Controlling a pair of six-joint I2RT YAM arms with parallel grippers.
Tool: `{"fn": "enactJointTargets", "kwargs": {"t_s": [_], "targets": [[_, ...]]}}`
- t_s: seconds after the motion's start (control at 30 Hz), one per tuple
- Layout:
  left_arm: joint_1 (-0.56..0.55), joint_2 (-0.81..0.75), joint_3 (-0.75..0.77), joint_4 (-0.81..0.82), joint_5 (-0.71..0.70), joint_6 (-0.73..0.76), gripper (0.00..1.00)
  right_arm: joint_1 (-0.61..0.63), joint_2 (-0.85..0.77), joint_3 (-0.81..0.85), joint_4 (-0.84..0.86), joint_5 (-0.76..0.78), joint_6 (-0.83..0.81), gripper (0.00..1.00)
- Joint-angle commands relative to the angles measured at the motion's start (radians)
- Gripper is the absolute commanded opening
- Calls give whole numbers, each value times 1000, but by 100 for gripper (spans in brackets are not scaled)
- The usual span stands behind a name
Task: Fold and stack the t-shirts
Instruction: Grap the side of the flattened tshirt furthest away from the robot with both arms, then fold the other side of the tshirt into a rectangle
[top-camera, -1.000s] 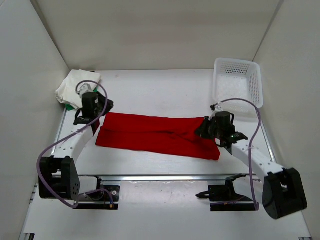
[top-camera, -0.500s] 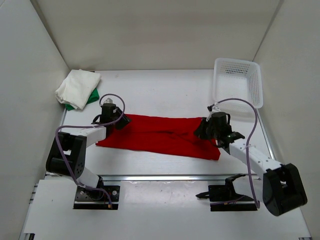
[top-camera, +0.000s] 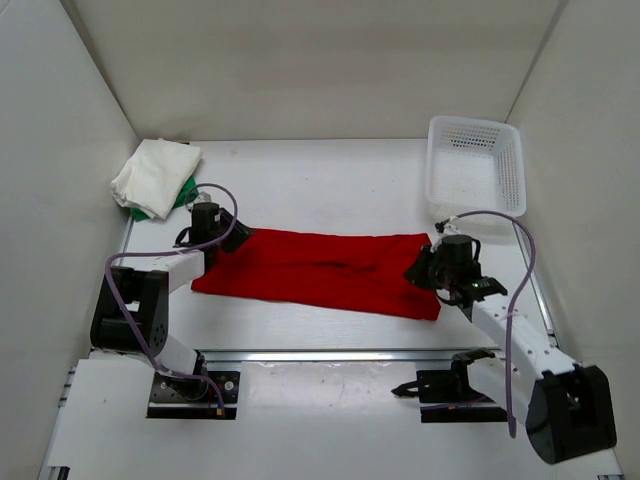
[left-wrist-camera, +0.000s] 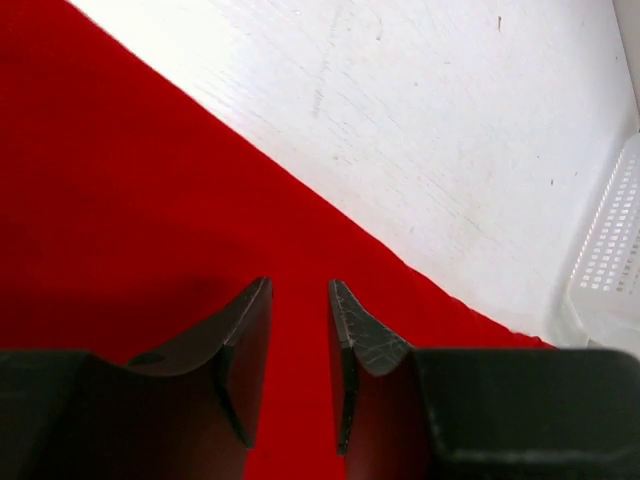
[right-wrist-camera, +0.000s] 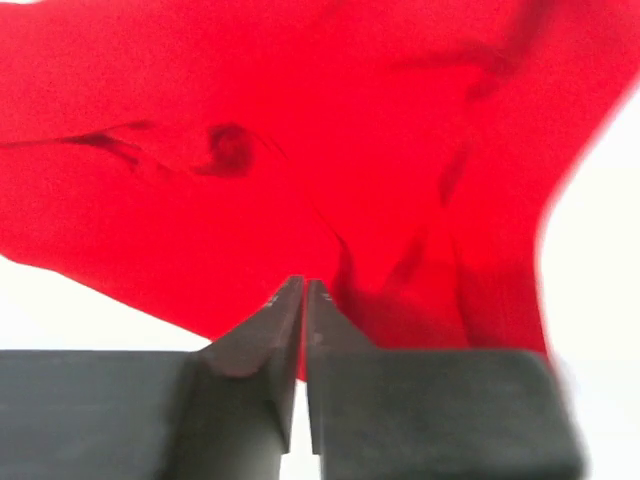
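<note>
The red t-shirt (top-camera: 320, 270) lies as a long folded strip across the middle of the table. My left gripper (top-camera: 233, 240) is low over its far-left corner. In the left wrist view the left gripper (left-wrist-camera: 300, 285) has its jaws a narrow gap apart, with flat red cloth (left-wrist-camera: 120, 200) under and between them. My right gripper (top-camera: 421, 268) is at the strip's right end. In the right wrist view the right gripper (right-wrist-camera: 303, 282) is shut above the rumpled red cloth (right-wrist-camera: 250, 120). The folded off-white t-shirt (top-camera: 150, 172) lies on the green t-shirt (top-camera: 186, 191) at the far left.
A white mesh basket (top-camera: 476, 170) stands at the far right, and also shows in the left wrist view (left-wrist-camera: 610, 260). White walls enclose the table on three sides. A metal rail (top-camera: 330, 352) runs along the near edge.
My left gripper moved right and down onto the shirt's far-left corner. My right gripper shifted right and nearer.
</note>
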Motion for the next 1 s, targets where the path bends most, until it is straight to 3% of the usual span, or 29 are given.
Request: {"fn": "enactJointTargets", "kwargs": {"t_s": [0.0, 0.13, 0.23, 0.3, 0.6, 0.67, 0.77, 0.97], "targets": [[-51, -49, 52, -11, -29, 29, 40, 51, 134, 96, 172, -58, -16, 0], [-129, -39, 70, -8, -60, 41, 40, 83, 326, 187, 329, -80, -48, 0], [-175, -22, 55, 18, -57, 29, 39, 53, 438, 195, 459, -172, -27, 22], [-172, 10, 44, 22, -47, 26, 38, 51, 512, 230, 479, -205, -30, 28], [-157, 38, -1, 55, -29, 15, 37, 106, 659, 242, 461, -180, -53, 34], [-160, 35, 0, 49, -34, 15, 37, 137, 653, 247, 429, -167, -59, 20], [-155, 40, 0, 61, -28, 14, 38, 177, 610, 218, 394, -150, -55, 7], [-149, 43, 3, 67, -16, 4, 37, 322, 475, 149, 291, -86, 16, 2]]}}
